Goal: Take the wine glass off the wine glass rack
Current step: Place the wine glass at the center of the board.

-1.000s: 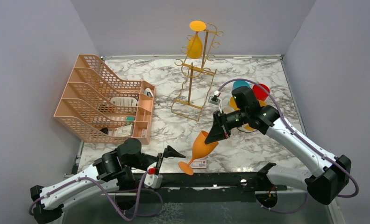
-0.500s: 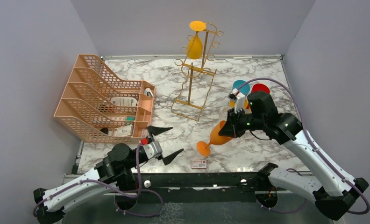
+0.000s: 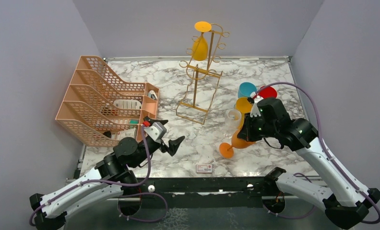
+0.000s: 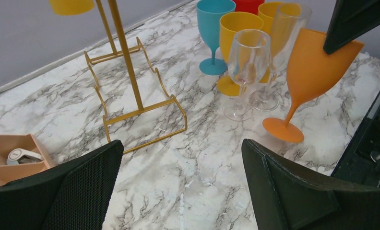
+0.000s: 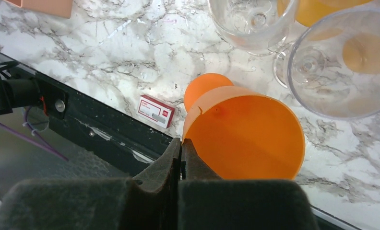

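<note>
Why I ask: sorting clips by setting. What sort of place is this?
Probably a robot test booth: plain grey walls enclose a marble-patterned tabletop on three sides, with two white-and-black robot arms mounted at its near edge.

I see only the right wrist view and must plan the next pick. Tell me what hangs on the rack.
Observer: One yellow wine glass hangs upside down near the top of the wine glass rack.
Operator: Report the left tool.
Observer: The left tool is open and empty above the marble.
Operator: Name the glasses behind the clear ones.
Observer: A teal glass and a red glass stand at the back of the group.
</note>
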You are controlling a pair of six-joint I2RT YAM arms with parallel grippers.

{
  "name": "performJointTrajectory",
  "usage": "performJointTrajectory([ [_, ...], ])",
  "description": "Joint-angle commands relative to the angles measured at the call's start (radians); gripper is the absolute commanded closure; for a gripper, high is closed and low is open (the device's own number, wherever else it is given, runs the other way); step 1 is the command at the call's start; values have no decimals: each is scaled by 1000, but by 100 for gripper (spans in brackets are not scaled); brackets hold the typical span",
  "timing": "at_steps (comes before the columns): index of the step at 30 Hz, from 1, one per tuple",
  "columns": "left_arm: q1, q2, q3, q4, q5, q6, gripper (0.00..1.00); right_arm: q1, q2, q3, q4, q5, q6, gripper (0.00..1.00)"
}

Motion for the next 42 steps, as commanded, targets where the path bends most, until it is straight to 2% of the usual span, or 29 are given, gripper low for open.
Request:
performJointTrajectory([
  [1,20,-63,-13,-2,-76,-37,1,6,25,-5,54,-6,-49,99],
  [6,33,-115,-35,6,-87,-31,1,6,25,-10,118,51,-128,99],
  [10,45,-98,-28,3,-98,-28,1,9,51,-2,155,27,-182,99],
  [18,101,-18,3,-22,-53,-41,1,113,134,13,160,102,-197,99],
  [30,125,-25,-9,-17,-33,-42,1,191,212,1,161,204,-177,98],
  [36,133,-14,-7,-15,-21,-44,1,208,228,0,169,209,-186,91],
  [42,145,-6,-9,-12,-2,-43,1,212,221,-5,194,114,-194,83],
])
